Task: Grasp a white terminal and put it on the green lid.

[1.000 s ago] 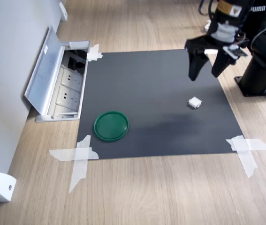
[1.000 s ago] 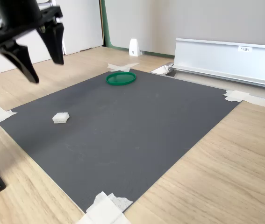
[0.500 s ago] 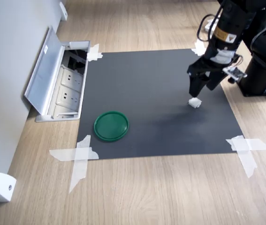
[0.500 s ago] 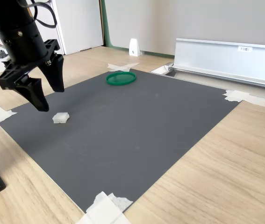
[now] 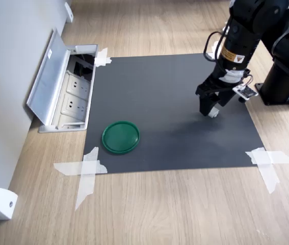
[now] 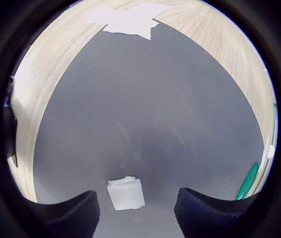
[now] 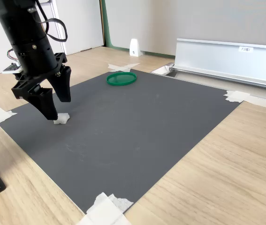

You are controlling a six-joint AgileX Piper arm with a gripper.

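Observation:
The white terminal (image 5: 214, 113) (image 7: 62, 119) is a tiny white block near the first exterior view's right edge of the black mat (image 5: 159, 102). My gripper (image 5: 208, 109) (image 7: 58, 108) is lowered over it and stands open. In the wrist view the terminal (image 6: 125, 193) lies on the mat between the two fingertips (image 6: 76, 213), nearer to one of them and touching neither. The green lid (image 5: 121, 137) (image 7: 121, 78) lies flat on the mat's corner, far from the gripper, and nothing rests on it. Only the lid's rim (image 6: 249, 181) shows in the wrist view.
An open floor socket box (image 5: 65, 87) with a raised metal lid borders the mat on the first exterior view's left. White tape (image 5: 85, 171) holds the mat's corners. A white wedge piece (image 5: 3, 203) sits by the wall. The arm's base (image 5: 287, 76) stands beside the mat.
The open gripper has come down from above the mat to the terminal, and its fingers now straddle it. The terminal and the lid have not moved.

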